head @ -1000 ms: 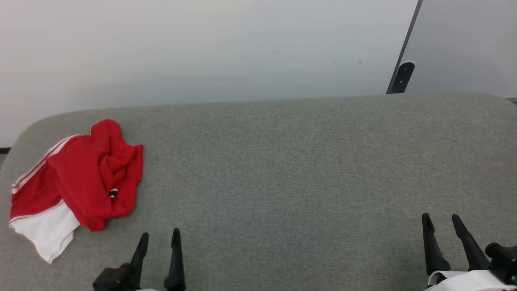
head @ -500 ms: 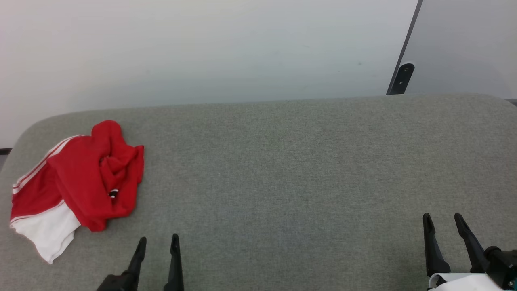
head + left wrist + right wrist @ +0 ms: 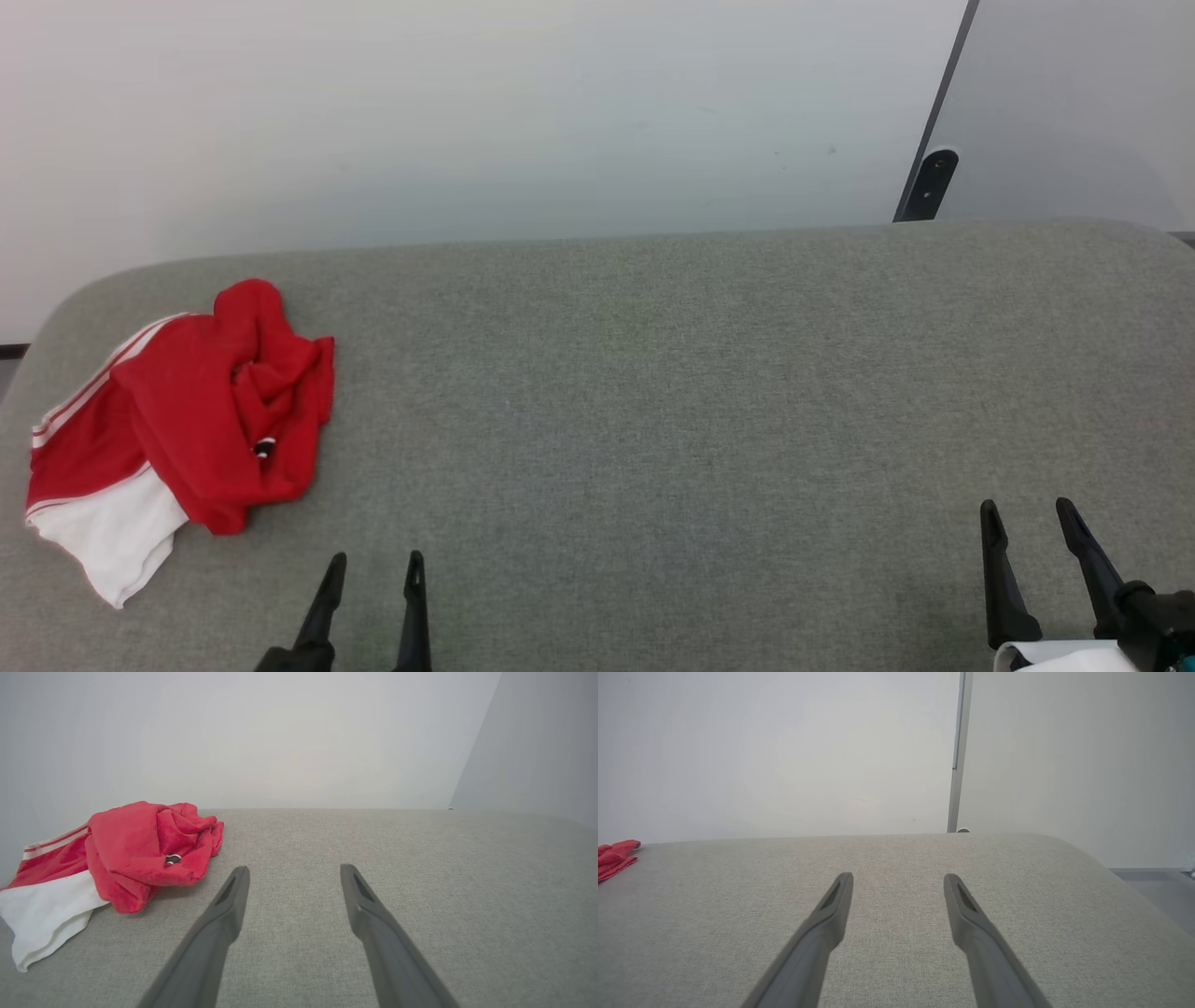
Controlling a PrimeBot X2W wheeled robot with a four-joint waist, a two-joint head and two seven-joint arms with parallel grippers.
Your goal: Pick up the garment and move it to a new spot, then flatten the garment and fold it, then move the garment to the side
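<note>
Garment (image 3: 177,411) on table (image 3: 653,392) L end; L gripper (image 3: 376,558) nearby, R gripper (image 3: 1026,507) far R.

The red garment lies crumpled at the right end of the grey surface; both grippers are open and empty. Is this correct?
No: the head view shows the garment at the left end. The left gripper and right gripper are open and empty.

Grey fabric surface (image 3: 653,373); crumpled garment (image 3: 187,420) lying near left end (red-white).
</note>
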